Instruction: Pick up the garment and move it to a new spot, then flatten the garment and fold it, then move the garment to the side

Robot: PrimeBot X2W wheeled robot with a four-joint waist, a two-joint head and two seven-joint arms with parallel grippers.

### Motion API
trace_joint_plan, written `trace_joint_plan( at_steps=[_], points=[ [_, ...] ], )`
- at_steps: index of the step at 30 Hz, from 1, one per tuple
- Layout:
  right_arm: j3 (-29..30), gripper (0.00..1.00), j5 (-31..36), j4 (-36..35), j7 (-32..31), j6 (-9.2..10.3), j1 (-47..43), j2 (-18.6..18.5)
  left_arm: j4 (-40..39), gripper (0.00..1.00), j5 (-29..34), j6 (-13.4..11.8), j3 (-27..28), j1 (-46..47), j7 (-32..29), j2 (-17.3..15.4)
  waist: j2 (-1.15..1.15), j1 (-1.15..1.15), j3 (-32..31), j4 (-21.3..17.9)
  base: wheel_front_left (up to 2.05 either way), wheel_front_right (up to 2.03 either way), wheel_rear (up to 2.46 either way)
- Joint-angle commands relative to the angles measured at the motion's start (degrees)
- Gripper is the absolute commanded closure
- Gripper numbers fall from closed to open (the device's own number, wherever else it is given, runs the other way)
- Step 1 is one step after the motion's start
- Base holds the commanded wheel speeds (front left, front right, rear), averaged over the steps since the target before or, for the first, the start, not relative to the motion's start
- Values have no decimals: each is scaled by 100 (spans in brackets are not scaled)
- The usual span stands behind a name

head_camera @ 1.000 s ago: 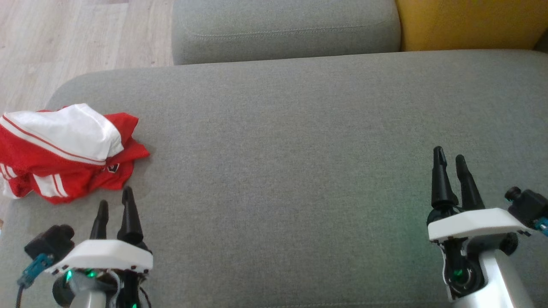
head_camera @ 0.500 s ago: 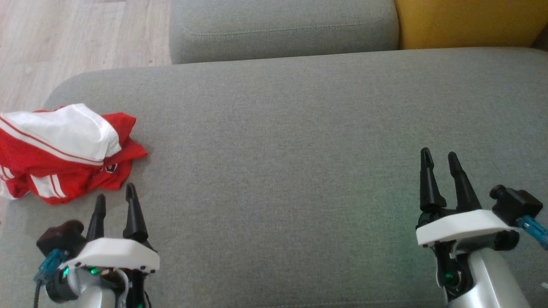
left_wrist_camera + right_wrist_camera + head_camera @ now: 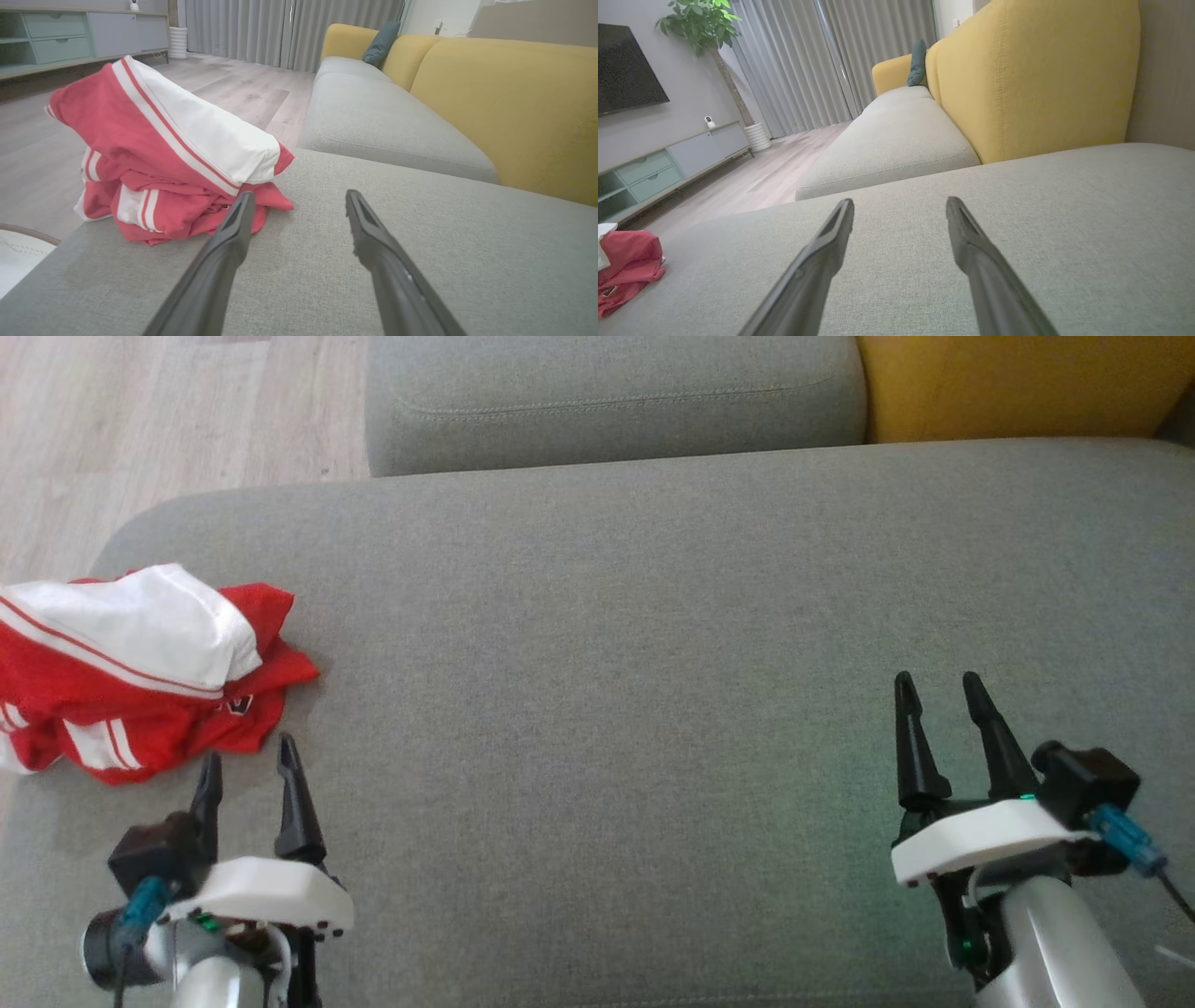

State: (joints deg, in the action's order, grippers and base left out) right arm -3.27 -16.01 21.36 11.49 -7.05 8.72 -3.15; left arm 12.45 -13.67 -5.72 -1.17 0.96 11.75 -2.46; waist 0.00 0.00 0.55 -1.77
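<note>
Head view: the garment (image 3: 140,672) is a red-and-white heap bunched at the far-left edge of the grey sofa seat (image 3: 635,644), spilling a bit toward the floor (image 3: 140,420) side. Nothing flattened yet.
Left tool (image 3: 247,753): jaws wide, holding nothing, tips just near-right of the heap. Lined up for the first pick, I'd guess.
Right tool (image 3: 936,681): also wide and empty, well apart on the right, probably so the middle stays free as the new spot.
Left wrist view: the hem sits right by one tip; can't tell if it's touching.

The garment (image 3: 140,709) — its left end — runs off the head view.
</note>
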Motion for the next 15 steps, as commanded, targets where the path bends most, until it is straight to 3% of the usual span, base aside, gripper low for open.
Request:
trace_joint_plan(
  at_steps=[1,15],
  points=[
    [-125,0,213,-130,113,-39,314,-26,-175,0,208,-58,138,314,89,-100,0,0,-8,0,0,0,0],
    [-2,0,1205,-154,351,-44,408,17,-274,0,1136,-216,203,311,325,-86,0,0,-41,-75,0,0,0]
  ],
)
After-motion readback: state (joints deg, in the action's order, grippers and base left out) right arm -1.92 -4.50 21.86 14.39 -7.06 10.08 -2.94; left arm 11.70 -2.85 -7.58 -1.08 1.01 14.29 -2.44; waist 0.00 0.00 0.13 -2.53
